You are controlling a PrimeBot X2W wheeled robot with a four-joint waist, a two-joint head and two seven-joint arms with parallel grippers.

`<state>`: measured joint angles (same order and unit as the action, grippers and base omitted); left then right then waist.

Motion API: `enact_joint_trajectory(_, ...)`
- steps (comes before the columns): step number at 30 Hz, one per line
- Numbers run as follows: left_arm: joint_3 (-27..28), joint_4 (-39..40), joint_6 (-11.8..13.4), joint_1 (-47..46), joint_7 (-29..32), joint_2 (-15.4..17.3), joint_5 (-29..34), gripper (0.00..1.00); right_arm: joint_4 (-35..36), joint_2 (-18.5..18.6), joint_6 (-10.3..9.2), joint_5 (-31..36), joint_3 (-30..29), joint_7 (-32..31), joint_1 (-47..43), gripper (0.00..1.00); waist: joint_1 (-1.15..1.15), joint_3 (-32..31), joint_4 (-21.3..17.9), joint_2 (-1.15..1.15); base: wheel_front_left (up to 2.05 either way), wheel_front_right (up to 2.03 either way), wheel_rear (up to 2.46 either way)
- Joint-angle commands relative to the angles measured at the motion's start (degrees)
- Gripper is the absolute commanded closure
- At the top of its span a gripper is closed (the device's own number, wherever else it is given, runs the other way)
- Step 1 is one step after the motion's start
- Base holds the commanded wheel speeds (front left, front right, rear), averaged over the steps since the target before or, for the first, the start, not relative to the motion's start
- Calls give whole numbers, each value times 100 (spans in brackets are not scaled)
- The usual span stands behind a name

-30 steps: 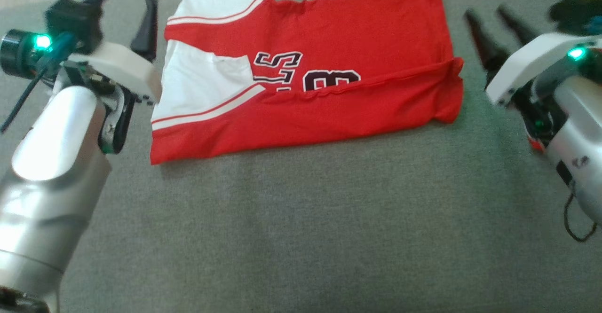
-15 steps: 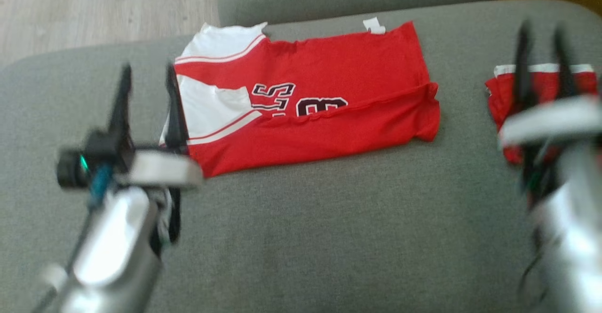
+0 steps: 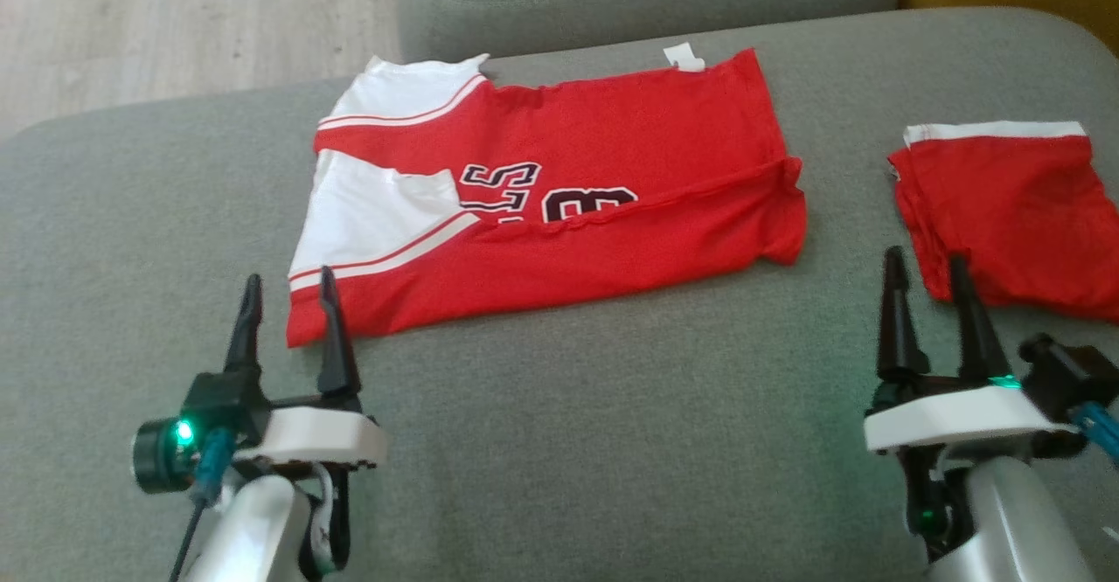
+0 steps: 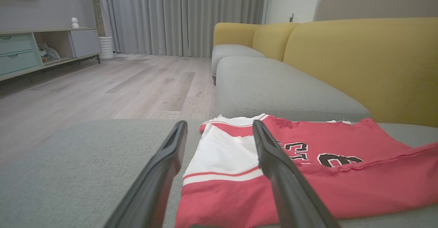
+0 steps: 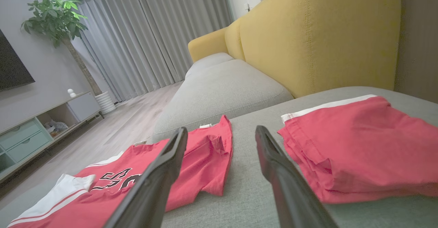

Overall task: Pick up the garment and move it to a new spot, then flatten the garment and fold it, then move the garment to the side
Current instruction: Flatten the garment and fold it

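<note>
Left fingers (image 3: 335, 337) apart by the garment (image 3: 612, 154); right fingers (image 3: 893, 320) apart, empty

You see a grey fabric sofa seat (image 3: 568, 460) with a mustard-yellow padded backrest (image 5: 318, 39) behind it. A folded red cloth with a white band (image 3: 1005, 206) lies on its right side. Beyond are pale wood-plank floor (image 4: 102, 84) and grey pleated curtains (image 4: 178, 15).

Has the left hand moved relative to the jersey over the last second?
Yes. The left hand has drawn back toward the robot: earlier it was beside the red jersey at its white sleeve, and now its tips sit at the jersey's near-left corner.
</note>
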<state>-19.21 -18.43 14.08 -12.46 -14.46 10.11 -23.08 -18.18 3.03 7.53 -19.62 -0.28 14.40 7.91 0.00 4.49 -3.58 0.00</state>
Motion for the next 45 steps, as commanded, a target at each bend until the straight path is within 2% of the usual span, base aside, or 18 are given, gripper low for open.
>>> enact_joint_trajectory(1, 280, 130, -9, -226, -53, 48, 68, 0, 217, -13, -4, -10, 198, 60, 194, 0, 0, 45, -54, 0, 0, 0, 0)
enact_joint_trajectory(8, 594, -532, -46, -519, -44, 42, 110, 0, 312, -14, -4, -100, 482, 60, 363, 0, 0, 249, -237, 0, 0, 0, 0)
enact_joint_trajectory(13, 485, -1360, -105, -809, 471, 90, 81, 0, 340, -14, -4, -246, 570, 60, 417, 0, 0, 401, -288, 0, 0, 0, 0)
enact_joint_trajectory(16, 467, -1723, -57, -984, 643, 118, 92, 0, 363, -14, -4, -272, 585, 60, 431, 0, 0, 484, -302, 0, 0, 0, 0)
enact_joint_trajectory(25, 491, -2496, -69, -1384, 926, 238, 16, 0, 407, -14, -4, -395, 687, 60, 532, 0, 0, 704, -415, 0, 0, 0, 0)
enact_joint_trajectory(32, 390, -3118, -175, -1542, 1468, 205, -87, 0, 458, -15, -4, -466, 750, 60, 579, 0, 0, 769, -513, 0, 0, 0, 0)
enact_joint_trajectory(33, 325, -3150, -214, -1551, 1496, 209, -48, 7, 462, -15, -4, -469, 749, 60, 578, 0, 0, 763, -517, 0, 0, 0, 0)
enact_joint_trajectory(34, 253, -3137, -272, -1566, 1459, 210, 0, 56, 466, -15, -4, -472, 741, 60, 576, 0, 0, 756, -517, 0, 0, 0, 0)
enact_joint_trajectory(35, 217, -3103, -309, -1583, 1385, 197, 21, 100, 469, -15, -4, -473, 728, 60, 572, 0, 0, 750, -511, 0, 0, 0, 0)
enact_joint_trajectory(45, 227, -2477, -243, -1747, 410, 119, 87, 100, 323, -15, -4, -345, 727, 60, 656, 0, 0, 611, -251, 0, 0, 0, 0)
